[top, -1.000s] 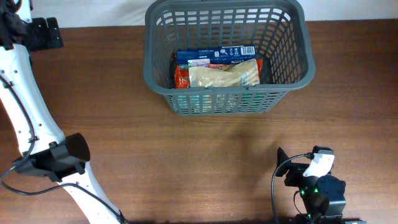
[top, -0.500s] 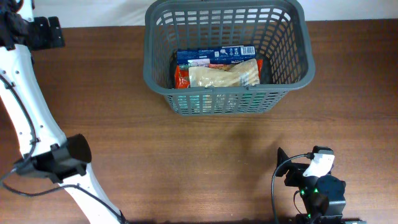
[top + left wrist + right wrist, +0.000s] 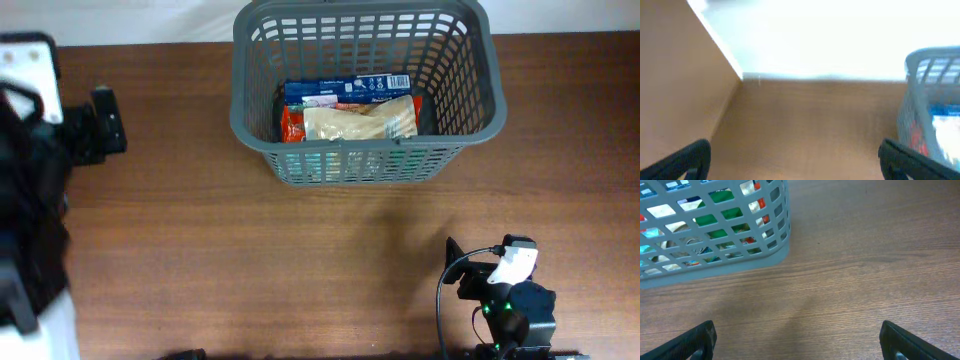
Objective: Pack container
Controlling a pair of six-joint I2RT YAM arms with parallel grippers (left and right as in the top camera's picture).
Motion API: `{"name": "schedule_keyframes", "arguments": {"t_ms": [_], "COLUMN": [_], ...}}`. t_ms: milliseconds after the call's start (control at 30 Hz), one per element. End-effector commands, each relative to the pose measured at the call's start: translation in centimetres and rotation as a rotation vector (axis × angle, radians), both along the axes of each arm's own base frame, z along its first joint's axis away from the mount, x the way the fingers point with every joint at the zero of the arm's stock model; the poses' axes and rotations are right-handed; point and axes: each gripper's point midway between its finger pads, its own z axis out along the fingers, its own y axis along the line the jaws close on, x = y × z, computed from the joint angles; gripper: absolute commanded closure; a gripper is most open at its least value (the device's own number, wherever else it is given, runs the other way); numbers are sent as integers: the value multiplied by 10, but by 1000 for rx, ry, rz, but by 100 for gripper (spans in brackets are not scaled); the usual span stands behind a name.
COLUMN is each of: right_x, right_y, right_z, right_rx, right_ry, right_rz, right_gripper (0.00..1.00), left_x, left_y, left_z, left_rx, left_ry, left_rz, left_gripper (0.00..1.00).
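The container (image 3: 365, 160) is a large dark grey basket with slotted sides at the back middle of the table. Inside lie a blue box (image 3: 345, 89), a red packet (image 3: 291, 124) and a beige bag (image 3: 360, 122). It also shows at the right edge of the left wrist view (image 3: 935, 95) and at the top left of the right wrist view (image 3: 715, 265). My left gripper (image 3: 795, 160) is open and empty over bare wood left of the container, seen from overhead at the far left (image 3: 98, 135). My right gripper (image 3: 797, 340) is open and empty, in front of the container, near the table's front edge (image 3: 470, 272).
The left arm (image 3: 30, 220) looms large and blurred along the left edge of the overhead view. The table's back edge meets a white wall (image 3: 840, 35). Brown wood (image 3: 300, 260) lies between the container and the front edge.
My left arm has risen toward the camera, and its gripper has shifted toward the front. The right arm and the container have not moved.
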Motion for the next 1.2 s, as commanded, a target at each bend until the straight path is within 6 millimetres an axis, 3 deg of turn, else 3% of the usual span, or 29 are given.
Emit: {"name": "schedule_keyframes", "arguments": {"t_ms": [0,100,200,367,533,833,900,1167], "right_x": [0,0,0,0,0,0,0,0], "right_y": [0,0,0,0,0,0,0,0], "right_z": [-1,-1,-1,-1,-1,-1,-1,-1], "right_rx": [2,2,2,2,2,2,2,2], "right_ry": [-6,-6,-6,-6,-6,-6,-6,-6], "right_rz": [-7,-7,-7,-7,-7,-6,-7,-7], "right_gripper": [1,1,1,1,1,1,1,1], "left_x": [-7,-22,-42,-72,-85,-93,-87,-79], "left_y": [-20,-42,-57,-64,-58,-52,-52,-52], "left_z": [-22,-10,-17,-54,-96,-173,-187,-215], "left_rx": [24,40,40,39,47,55,54,52], "left_ry": [-51,-258,-372,-473,-546,-581,-550,-495], "left_rz": [-68,-139,-191,-219,-193,-165,-163,-164], "left_gripper": [1,1,1,1,1,1,1,1]}}
